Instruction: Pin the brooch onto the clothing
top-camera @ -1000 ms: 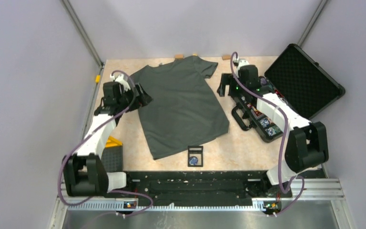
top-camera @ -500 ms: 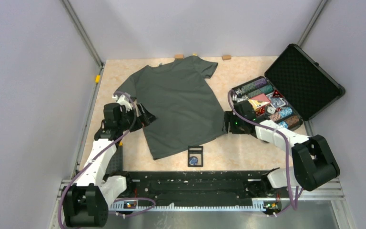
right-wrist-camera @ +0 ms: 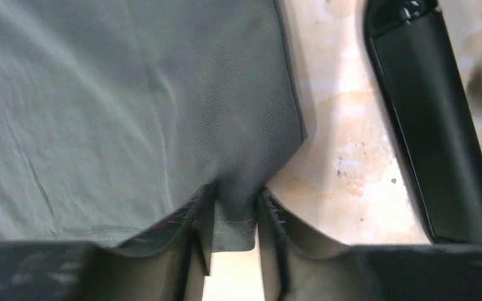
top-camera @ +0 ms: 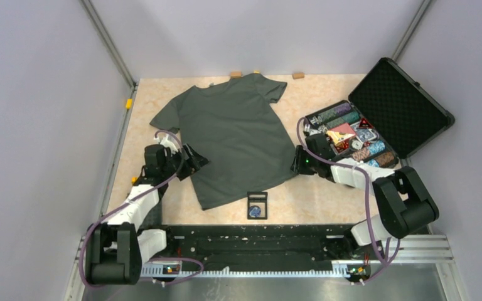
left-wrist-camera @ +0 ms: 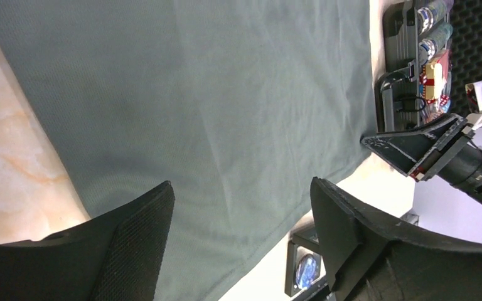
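Right end effector (top-camera: 297, 164) closing on shirt (top-camera: 238, 132) hem corner; fabric not yet pinched, confirmed in wrist view. Left end effector (top-camera: 199, 162) spread wide, nothing held, low at shirt's left edge. Both arms drawn back within last second, from far sleeve and case (top-camera: 351, 135) to near hem. Brooch (top-camera: 257, 209) untouched in black frame (top-camera: 257, 195) on counter (top-camera: 314, 194), just beside hem. Judged: shirt being positioned, pinning not begun.

Beige marbled surface (top-camera: 326, 194), as I see it from above. Lying flat at centre: dark grey-green T-shirt (top-camera: 238, 135). Just beside its near hem: small black square frame (top-camera: 257, 205). At right: open black case (top-camera: 401, 106) of poker chips (top-camera: 345, 116). Far edge: small wooden blocks (top-camera: 298, 75).
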Controlling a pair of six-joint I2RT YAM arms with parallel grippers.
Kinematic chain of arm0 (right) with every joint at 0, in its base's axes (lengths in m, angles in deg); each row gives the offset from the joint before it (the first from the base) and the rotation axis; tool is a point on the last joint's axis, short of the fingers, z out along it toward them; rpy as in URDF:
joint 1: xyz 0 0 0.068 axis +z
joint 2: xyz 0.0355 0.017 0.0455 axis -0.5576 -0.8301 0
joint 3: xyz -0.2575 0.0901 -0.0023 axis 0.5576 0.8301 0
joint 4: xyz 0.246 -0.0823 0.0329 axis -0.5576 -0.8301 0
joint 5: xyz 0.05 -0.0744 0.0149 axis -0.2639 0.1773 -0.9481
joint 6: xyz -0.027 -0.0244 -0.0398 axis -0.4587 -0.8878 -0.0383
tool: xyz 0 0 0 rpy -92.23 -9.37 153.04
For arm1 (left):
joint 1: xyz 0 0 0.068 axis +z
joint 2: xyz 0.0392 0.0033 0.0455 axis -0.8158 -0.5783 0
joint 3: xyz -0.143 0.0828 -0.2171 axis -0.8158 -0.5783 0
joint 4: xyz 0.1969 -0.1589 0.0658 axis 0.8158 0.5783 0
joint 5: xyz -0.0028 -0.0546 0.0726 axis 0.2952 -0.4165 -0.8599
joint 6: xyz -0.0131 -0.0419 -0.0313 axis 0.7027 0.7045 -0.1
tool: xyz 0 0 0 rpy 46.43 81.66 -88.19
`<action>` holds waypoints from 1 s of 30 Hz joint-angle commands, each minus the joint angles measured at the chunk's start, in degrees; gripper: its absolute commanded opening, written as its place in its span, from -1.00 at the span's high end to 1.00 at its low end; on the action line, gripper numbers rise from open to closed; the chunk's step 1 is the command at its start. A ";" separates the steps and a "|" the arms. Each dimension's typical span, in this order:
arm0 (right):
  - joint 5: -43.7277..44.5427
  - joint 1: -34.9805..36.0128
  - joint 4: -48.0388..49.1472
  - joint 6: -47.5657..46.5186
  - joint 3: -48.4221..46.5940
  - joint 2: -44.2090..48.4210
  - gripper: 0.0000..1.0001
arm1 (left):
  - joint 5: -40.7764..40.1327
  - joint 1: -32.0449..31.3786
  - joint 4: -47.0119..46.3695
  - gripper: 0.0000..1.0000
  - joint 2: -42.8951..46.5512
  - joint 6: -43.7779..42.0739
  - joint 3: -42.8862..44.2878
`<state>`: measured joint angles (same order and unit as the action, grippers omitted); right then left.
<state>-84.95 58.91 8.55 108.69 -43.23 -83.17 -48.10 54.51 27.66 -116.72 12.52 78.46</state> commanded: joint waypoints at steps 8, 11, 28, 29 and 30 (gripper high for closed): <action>0.07 0.31 -6.57 -1.66 -6.70 6.34 0.87 | -0.46 -0.23 -16.59 -0.09 -12.92 0.21 -2.76; 3.89 0.31 -13.80 -3.94 -10.60 10.82 0.86 | -2.25 -0.19 -16.56 -0.02 -14.59 0.83 -3.55; 2.62 0.73 -19.07 -7.01 -6.52 23.47 -0.19 | -1.68 -0.19 0.55 -0.34 -3.41 -2.19 3.65; 0.03 1.11 -18.51 -7.18 -6.07 24.33 -0.21 | -1.62 -0.19 3.67 -0.40 -1.30 -2.63 5.23; -1.59 1.54 -18.20 -7.05 -5.69 25.32 -0.22 | -1.49 -0.21 6.47 -0.45 1.48 -3.12 6.88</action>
<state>-77.93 59.10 -12.61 102.87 -50.36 -61.82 -50.83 54.48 25.52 -123.28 11.91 78.57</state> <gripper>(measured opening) 0.599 0.688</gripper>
